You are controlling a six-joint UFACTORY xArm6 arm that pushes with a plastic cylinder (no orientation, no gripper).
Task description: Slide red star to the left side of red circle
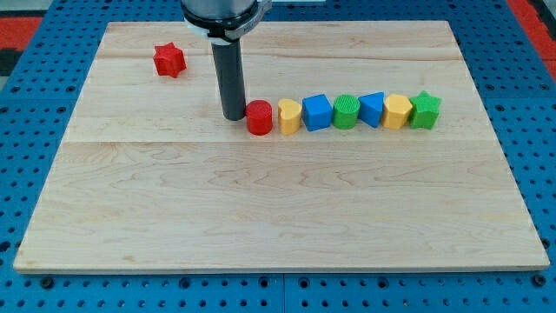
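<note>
The rod's tip point(233, 117), with no closing end effector, stands touching the red circle's point(259, 117) left side; the red star point(169, 60) lies upper left on the tabletop point(261, 209).

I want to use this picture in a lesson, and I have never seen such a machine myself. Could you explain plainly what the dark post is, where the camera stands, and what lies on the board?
There is one picture, from a camera looking down at an angle onto a wooden board; where it is mounted is not known. The dark post is the end of a robot arm. It has no fingers and holds nothing: it only pushes blocks with my tip.

My tip stands on the board just to the view's left of the red circle, close against it. From that block a row runs to the view's right: yellow heart, blue block, green circle, another blue block, yellow block, green star. The red star sits alone near the view's top left.
</note>
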